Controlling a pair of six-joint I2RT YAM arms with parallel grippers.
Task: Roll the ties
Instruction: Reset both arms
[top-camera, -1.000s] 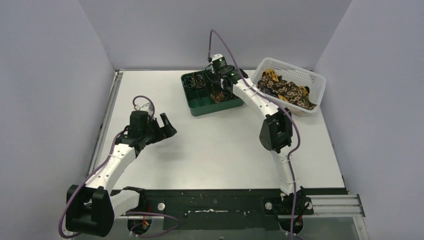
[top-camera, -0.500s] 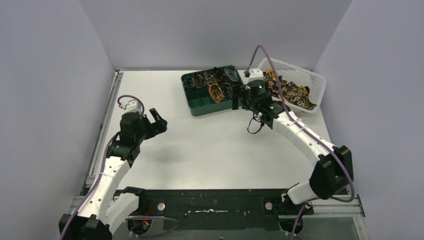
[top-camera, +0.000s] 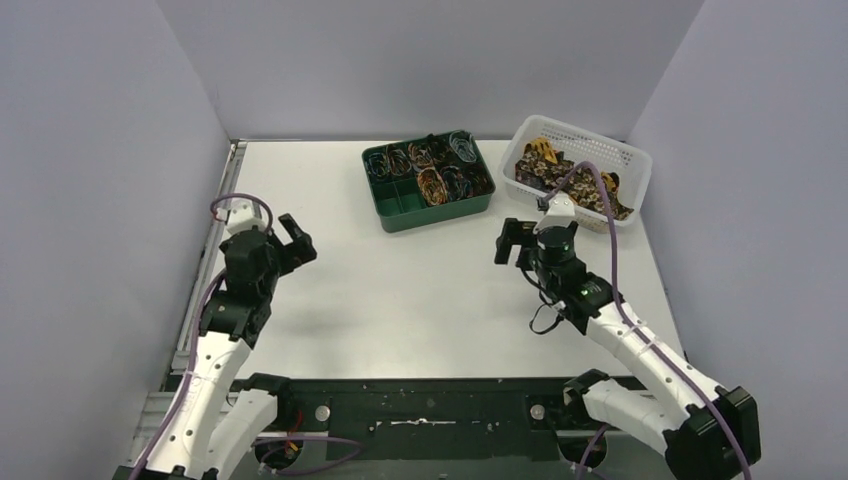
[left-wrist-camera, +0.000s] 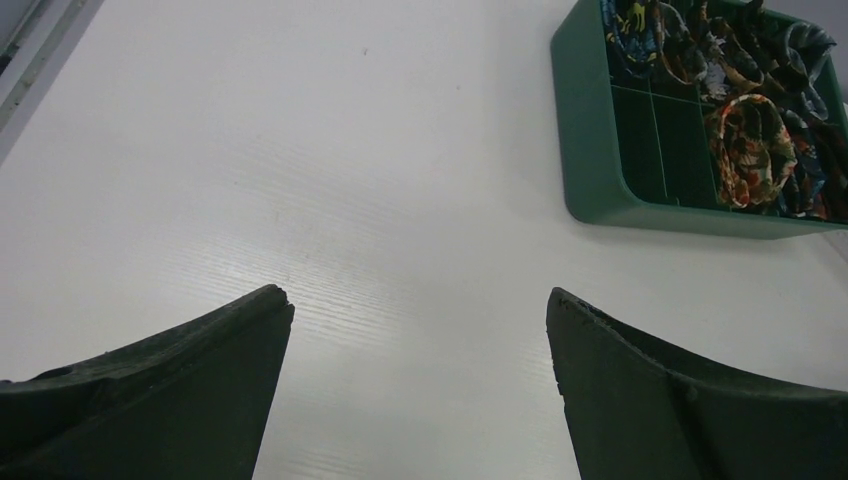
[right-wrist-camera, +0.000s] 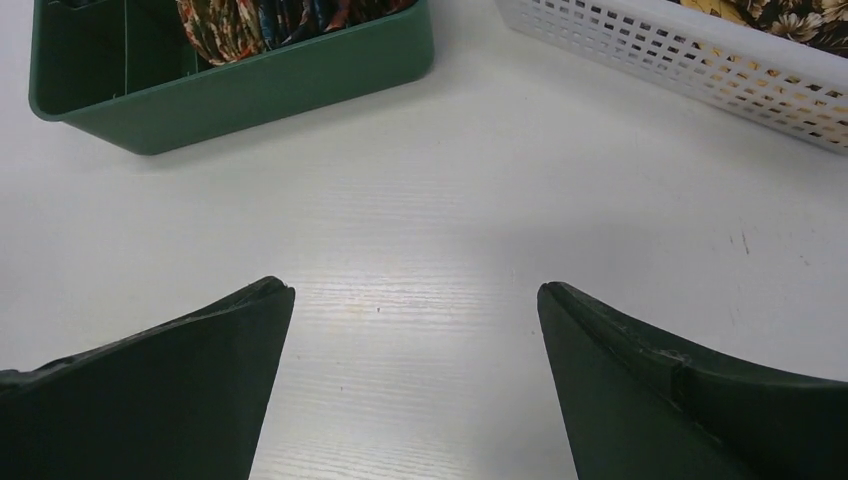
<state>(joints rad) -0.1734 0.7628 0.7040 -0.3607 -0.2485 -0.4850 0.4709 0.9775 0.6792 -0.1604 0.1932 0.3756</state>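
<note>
Left gripper (top-camera: 298, 238) mid-left, right gripper (top-camera: 506, 243) centre-right: jaws spread, empty | brown-gold floral fabric ties (top-camera: 572, 178) await rolling in white plastic mesh basket (top-camera: 640, 166), upper right | coils (top-camera: 433, 183), seemingly finished, stored in green divided tray (top-camera: 402, 218)

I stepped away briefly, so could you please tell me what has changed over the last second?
The right gripper has withdrawn from over the green tray towards the near right and now hangs open and empty above the table. The left gripper, open throughout, shifted slightly left. The tray, the white basket and the ties in them stayed put.
</note>
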